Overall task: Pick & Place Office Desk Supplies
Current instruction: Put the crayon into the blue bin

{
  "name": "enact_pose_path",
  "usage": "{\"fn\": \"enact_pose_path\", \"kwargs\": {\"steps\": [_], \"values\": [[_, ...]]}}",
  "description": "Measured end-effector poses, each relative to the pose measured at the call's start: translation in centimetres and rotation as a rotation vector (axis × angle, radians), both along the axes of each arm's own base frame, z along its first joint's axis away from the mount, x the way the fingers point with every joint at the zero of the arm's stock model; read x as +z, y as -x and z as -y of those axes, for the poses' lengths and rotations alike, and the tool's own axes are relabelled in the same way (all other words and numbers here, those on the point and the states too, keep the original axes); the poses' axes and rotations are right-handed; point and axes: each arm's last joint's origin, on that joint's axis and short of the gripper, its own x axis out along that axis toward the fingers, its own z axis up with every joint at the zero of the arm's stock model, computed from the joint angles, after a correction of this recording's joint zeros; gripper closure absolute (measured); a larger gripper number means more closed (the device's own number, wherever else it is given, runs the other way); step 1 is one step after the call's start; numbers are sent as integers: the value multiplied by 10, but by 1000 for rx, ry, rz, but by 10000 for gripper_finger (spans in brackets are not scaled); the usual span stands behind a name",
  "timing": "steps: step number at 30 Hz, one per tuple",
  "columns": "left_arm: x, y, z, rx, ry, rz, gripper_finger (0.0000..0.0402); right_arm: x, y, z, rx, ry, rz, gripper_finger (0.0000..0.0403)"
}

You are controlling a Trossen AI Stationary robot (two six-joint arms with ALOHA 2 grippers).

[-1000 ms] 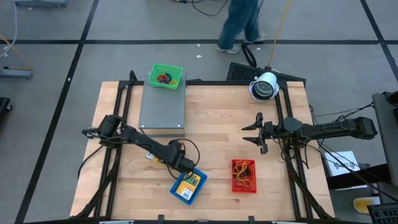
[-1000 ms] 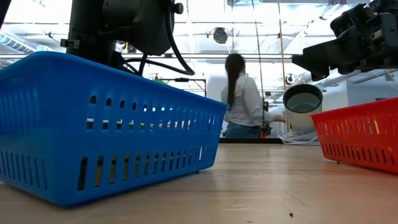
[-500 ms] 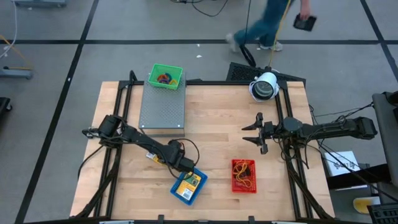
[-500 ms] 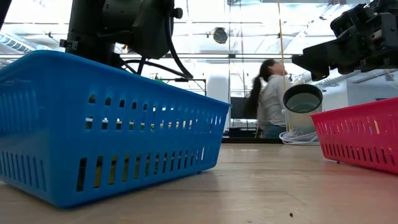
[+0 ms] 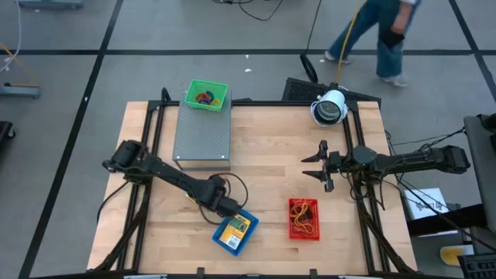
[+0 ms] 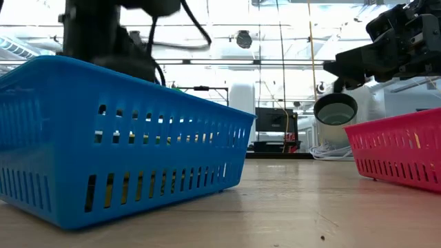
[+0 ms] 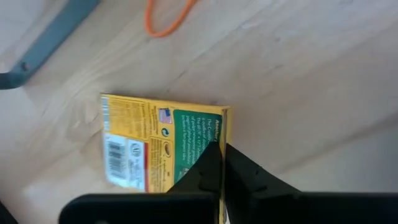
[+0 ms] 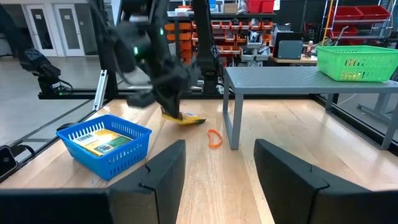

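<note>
My left gripper [image 7: 222,155] is shut on a yellow packet with green and blue print [image 7: 158,140], just off the blue basket's [image 5: 235,231] far-left corner. The right wrist view shows that gripper [image 8: 174,111] pointing down, the packet [image 8: 185,118] below it. More yellow packets [image 8: 99,140] lie in the blue basket. An orange rubber band [image 7: 168,18] lies flat on the wood near the grey box's leg. My right gripper [image 5: 318,164] waits open at the table's right, level, holding nothing. My left gripper pinches the packet between its two fingers at one short edge [image 7: 219,132]. The fingers come from above, pointing down. The packet is lifted a little off the wood and hangs tilted below the fingers [image 8: 176,107], its free end [image 8: 199,120] lower.
A grey perforated box [image 5: 203,132] stands at the far left with a green basket [image 5: 206,95] of rubber bands on it. A red basket [image 5: 304,219] with bands sits near the front, right of the blue one. A white cylinder [image 5: 329,108] stands at the far right.
My left arm has risen a little by the blue basket; in the low view its dark body has gone up and toward the picture's left. The yellow packet that lay beside the arm in the high view now barely shows there. A person beyond the far edge walked right.
</note>
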Motion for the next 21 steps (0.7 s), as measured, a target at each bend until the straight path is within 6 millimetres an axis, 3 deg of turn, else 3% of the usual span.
{"fn": "enact_pose_path", "kwargs": {"steps": [14,21], "values": [[79,39,11,-65,21,280,398,0,0,0,0,0,0,222],[104,57,19,-279,9,381,398,0,0,0,0,0,0,222]]}}
